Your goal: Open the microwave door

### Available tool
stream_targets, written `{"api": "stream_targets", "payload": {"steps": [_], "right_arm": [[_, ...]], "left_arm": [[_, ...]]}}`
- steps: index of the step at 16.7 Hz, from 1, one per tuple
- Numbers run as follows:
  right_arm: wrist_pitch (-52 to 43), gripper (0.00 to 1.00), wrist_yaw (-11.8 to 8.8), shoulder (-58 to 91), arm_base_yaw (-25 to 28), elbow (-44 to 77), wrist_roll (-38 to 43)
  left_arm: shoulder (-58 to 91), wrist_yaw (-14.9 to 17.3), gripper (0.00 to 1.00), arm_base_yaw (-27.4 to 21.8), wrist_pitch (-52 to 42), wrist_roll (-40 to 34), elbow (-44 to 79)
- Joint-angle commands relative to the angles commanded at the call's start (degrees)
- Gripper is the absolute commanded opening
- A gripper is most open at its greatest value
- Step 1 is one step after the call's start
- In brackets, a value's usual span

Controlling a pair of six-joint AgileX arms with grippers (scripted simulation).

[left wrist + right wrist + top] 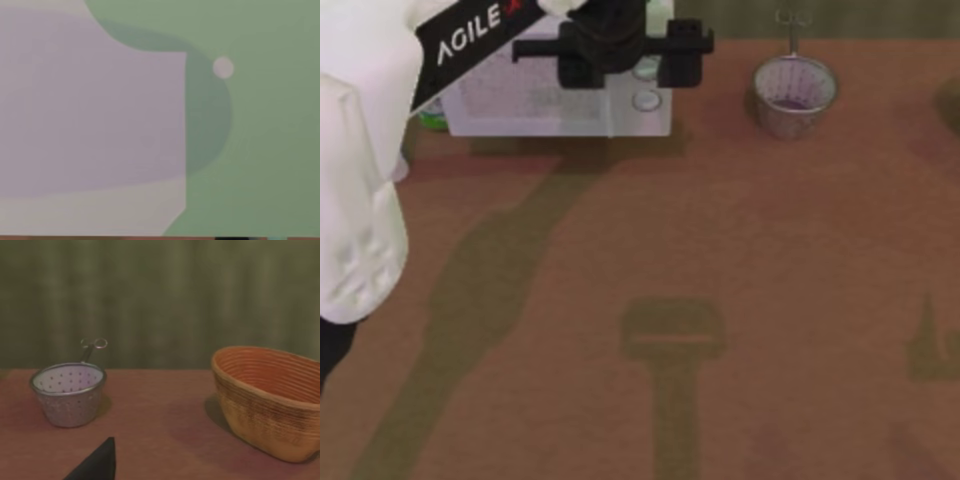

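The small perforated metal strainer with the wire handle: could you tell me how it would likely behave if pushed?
The small perforated metal strainer looks thin-walled and hollow, so it is probably light and would slide on the brown table. It stands upright on a base narrower than its rim, so a high push might tip it. Its wire handle may make it pivot.

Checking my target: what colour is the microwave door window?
Grey speckled mesh on the microwave door, clearest in top view.
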Motion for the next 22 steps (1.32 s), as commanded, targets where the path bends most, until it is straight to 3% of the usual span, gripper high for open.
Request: {"api": "stream_targets", "payload": {"steps": [9, 22], "right_arm": [[0.0, 1.0, 0.0, 0.0, 0.0, 0.0, 0.0], [0.0, 1.0, 0.0, 0.0, 0.0, 0.0, 0.0]], "left_arm": [[-6.9, -2.1, 0.0, 0.2, 4.1, -1.0, -10.4], [-7.2, -2.2, 0.0, 0.2, 4.2, -1.0, -10.6]]}}
